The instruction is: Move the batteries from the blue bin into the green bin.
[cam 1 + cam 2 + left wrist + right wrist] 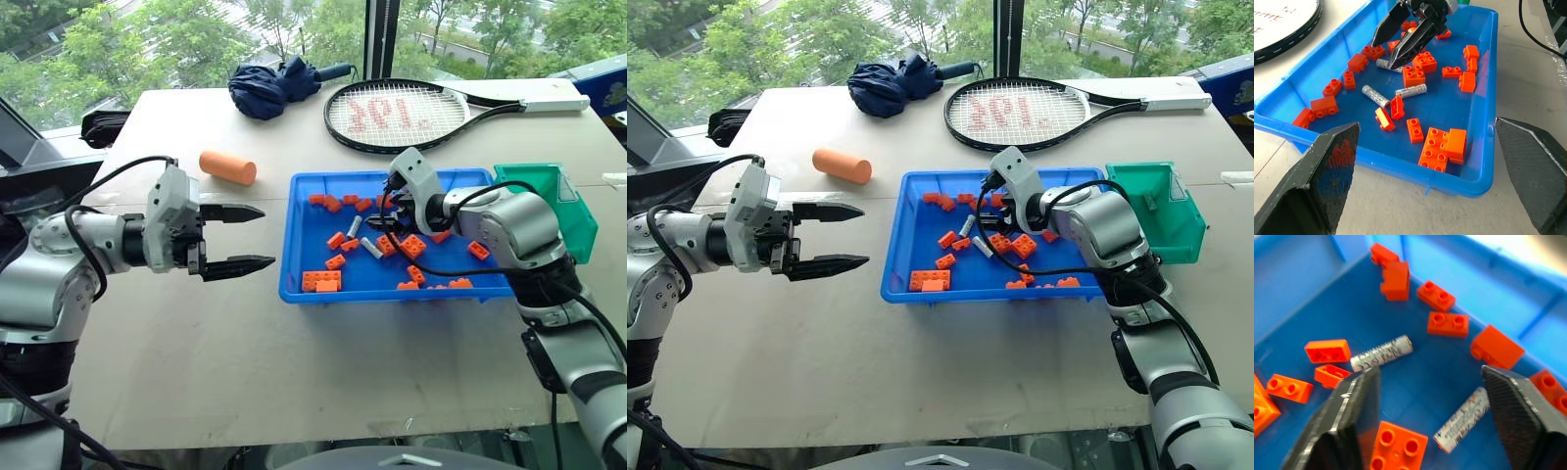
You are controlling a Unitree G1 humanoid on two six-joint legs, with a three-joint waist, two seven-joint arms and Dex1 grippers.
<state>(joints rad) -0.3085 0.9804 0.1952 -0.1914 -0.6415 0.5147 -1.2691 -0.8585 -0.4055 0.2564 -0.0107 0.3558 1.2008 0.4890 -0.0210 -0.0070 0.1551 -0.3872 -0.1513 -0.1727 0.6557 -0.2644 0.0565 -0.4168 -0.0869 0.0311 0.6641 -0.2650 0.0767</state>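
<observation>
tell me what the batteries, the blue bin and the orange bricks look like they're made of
Batteries: probably metal, silvery-grey with a mottled, speckled wrap and dull sheen.
Blue bin: plastic, smooth and glossy, going by its moulded rounded rim and soft reflections.
Orange bricks: moulded plastic, uniform colour with studded tops.

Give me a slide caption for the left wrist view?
Right gripper reaches among batteries and bricks in blue bin.

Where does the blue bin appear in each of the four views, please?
Left eye view: the blue bin sits right of centre, next to the green bin.
Right eye view: at centre, green bin on its right.
Left wrist view: across the middle.
Right wrist view: its floor and walls lie behind the fingers.
Shared landmark: the right gripper above the batteries.
</observation>
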